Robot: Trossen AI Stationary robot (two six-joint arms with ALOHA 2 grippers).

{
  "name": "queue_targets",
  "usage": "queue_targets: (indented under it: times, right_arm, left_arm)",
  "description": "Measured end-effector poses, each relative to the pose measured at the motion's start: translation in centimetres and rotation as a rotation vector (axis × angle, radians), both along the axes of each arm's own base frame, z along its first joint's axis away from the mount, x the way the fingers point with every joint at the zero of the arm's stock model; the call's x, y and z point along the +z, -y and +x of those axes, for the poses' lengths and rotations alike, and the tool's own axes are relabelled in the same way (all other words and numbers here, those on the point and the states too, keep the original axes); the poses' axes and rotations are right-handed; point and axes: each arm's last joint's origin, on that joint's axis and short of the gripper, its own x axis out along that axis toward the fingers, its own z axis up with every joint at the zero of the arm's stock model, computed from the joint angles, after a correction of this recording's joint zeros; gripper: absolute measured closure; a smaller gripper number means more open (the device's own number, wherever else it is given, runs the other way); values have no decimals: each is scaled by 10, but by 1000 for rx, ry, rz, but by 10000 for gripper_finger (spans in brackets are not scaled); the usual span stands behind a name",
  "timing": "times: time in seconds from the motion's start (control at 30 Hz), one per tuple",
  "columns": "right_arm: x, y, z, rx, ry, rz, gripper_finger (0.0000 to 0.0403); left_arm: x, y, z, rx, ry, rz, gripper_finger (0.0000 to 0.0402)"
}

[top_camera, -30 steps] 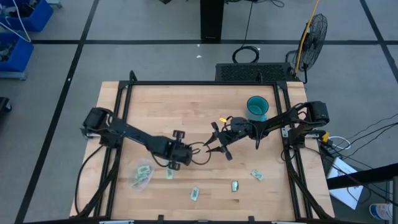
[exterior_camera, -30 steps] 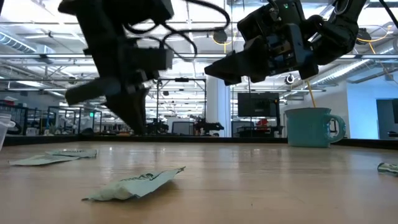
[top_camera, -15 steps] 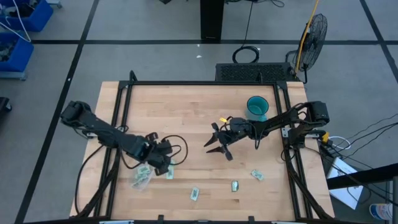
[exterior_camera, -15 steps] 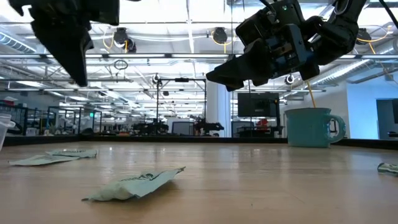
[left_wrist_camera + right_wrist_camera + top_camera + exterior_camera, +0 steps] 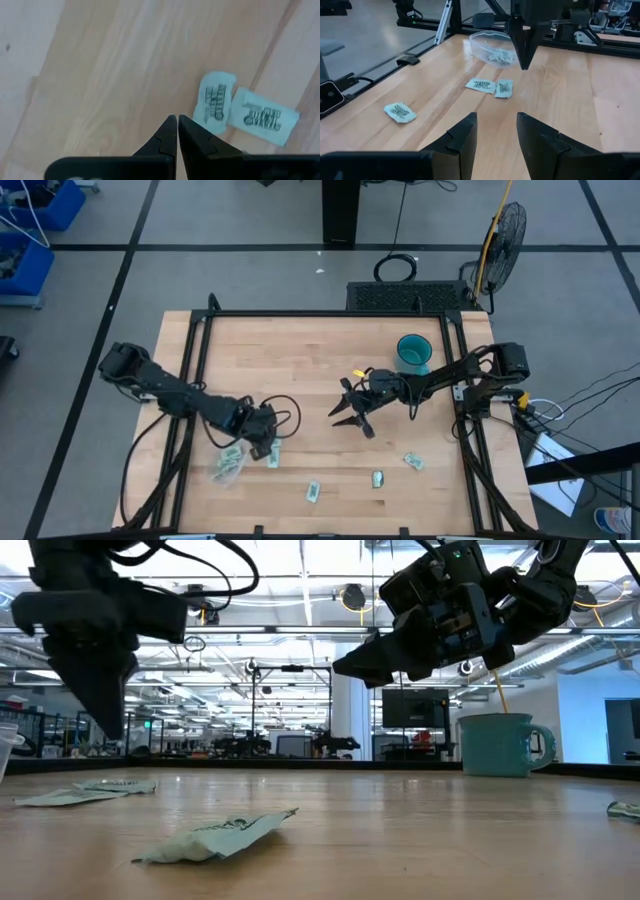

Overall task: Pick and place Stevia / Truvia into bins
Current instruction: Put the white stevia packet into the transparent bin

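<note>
L arm: stretches from the table's left edge across to the front-left area, wrist bent down, tool end pointing at the wood.
L gripper point(image 5: 173, 119): dark fingers pressed together tip to tip, nothing between them; hangs above bare wood just beside two pale green-and-white flat sachets point(image 5: 216, 102), no contact seen.
R arm: reaches in from the right edge toward table centre, raised off the surface.
R gripper point(image 5: 496, 121): fingers apart with a moderate gap, empty; in low view it sits high above the tabletop.
Clear shallow plastic oval tub point(image 5: 492, 46): front-left of table, next to the L gripper; holds several crumpled sachets.
Sachet pair: lie side by side, nearly touching, on wood close to the tub; R wrist view shows them between the tub and the R gripper.
Other sachets: one lone sachet point(image 5: 400, 112) nearer the front edge; one more point(image 5: 377, 478) front-centre, one to front-right point(image 5: 411, 461).
Teal round mug point(image 5: 412, 351): back-right, upright, well apart from the sachets.
Hard to see: tub contents can't be counted; in the high view the L gripper covers part of the sachet pair; low view cuts off the L gripper's top.
</note>
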Motion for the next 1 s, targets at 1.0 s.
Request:
queue_targets:
  times: [1.0]
  right_arm:
    - [-2, 0, 0, 1, -17, -2, 271]
  left_arm:
    - [-15, -2, 4, 260, -38, -152, 267]
